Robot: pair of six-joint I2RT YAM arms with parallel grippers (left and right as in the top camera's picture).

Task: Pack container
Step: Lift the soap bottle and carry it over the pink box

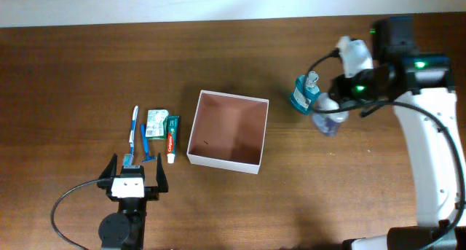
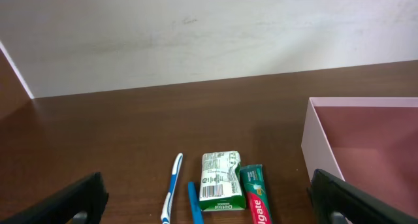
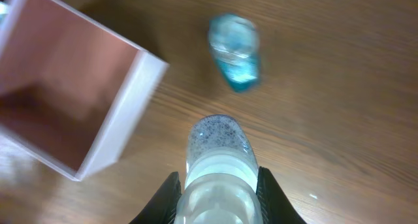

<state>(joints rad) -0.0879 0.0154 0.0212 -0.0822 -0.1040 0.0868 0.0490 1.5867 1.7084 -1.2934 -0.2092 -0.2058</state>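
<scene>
Nearest the overhead lens, at the lower left, the left gripper sits low over the counter with its fingers spread wide. Just beyond it a row of toiletries lies flat on the counter. A white-and-blue toothbrush is at the far left. Next comes a blue-handled item of undetermined type, then a green-and-white soap packet, then a green-and-red toothpaste tube just beside the packet. Right of the tube, near but apart from it, the container rests on the counter at mid-table, slightly skewed, with its white walls upright and pinkish-brown floor facing up. Further right, well clear of the container, a teal bottle stands on the counter. At the far right the right gripper has its fingers closed narrow on a clear bottle with pale contents, gripped on both sides. This bottle is just beside the teal bottle. Whether the clear bottle touches the counter cannot be determined.
</scene>
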